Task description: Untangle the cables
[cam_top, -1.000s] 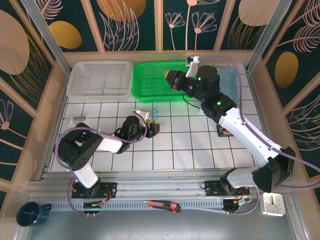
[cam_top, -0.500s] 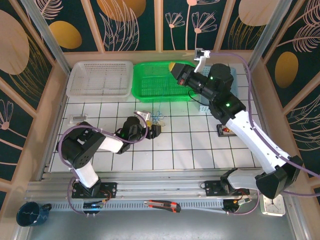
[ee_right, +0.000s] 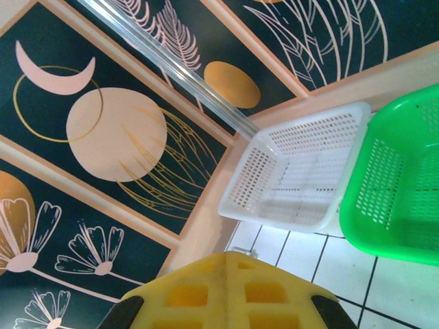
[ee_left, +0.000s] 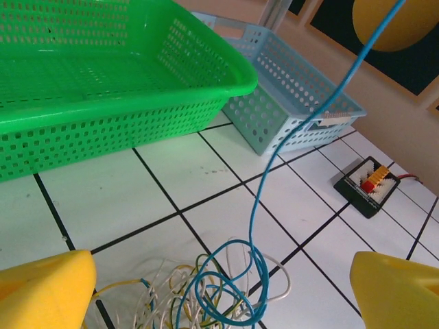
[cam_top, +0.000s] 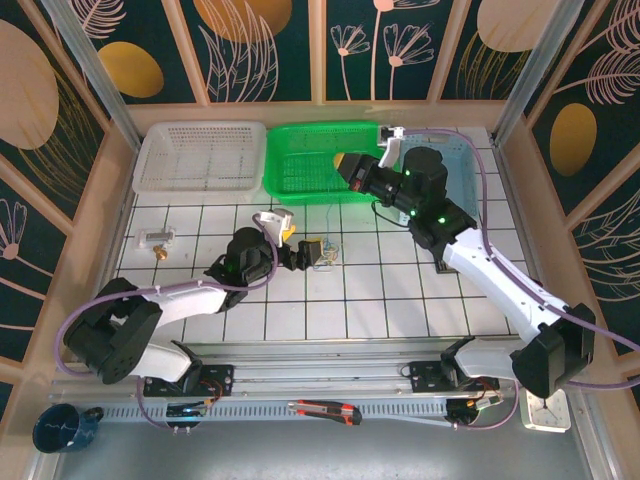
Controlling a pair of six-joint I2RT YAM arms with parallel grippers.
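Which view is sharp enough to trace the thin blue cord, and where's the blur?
Left wrist: thin blue cord crisp against the white tiles, but the yellow corner pads at the bottom are out of focus. Right wrist: yellow closed pads soft, white perforated basket sharp. Top external: evenly lit, no strong glare, yet the cable clump is too small to separate strands.

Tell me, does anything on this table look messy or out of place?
Yes. The cables sit in a tangled heap on the tiled table, and one blue cable rises out of the heap, stretched up into the air instead of lying flat.
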